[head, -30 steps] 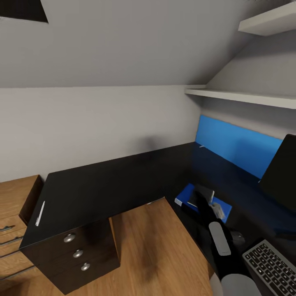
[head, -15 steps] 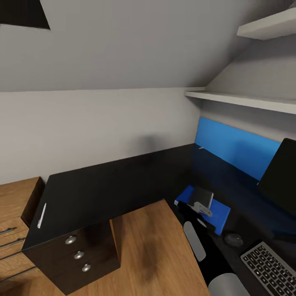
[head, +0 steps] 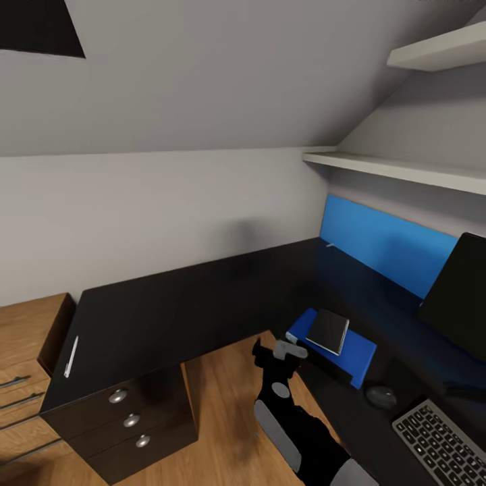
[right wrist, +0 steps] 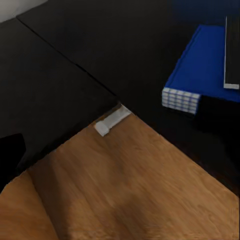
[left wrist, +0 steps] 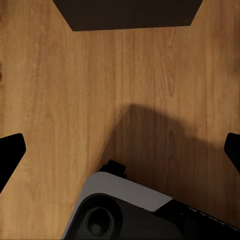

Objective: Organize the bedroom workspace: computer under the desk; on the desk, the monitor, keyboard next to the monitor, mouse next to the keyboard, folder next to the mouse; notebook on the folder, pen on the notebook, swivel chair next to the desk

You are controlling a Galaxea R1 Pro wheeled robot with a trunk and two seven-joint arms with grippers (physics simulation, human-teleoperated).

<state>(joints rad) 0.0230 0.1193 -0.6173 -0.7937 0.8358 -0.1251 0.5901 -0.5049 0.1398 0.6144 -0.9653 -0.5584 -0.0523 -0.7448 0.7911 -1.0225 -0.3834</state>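
Head view: the notebook (head: 329, 331) lies on the folder (head: 332, 347). The pen (head: 71, 356) rests at the desk (head: 182, 304)'s far left end, long axis along that edge, well apart from the empty right gripper (head: 278, 352), whose jaw state I cannot tell.

Left wrist view: the left gripper (left wrist: 120, 152) is spread wide over bare floor.

Right wrist view: the folder's gridded corner shows.

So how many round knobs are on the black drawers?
3. The top knob, the middle knob and the bottom knob sit one below another on the front of the drawer unit, under the desk's left end. Other sides are hidden.
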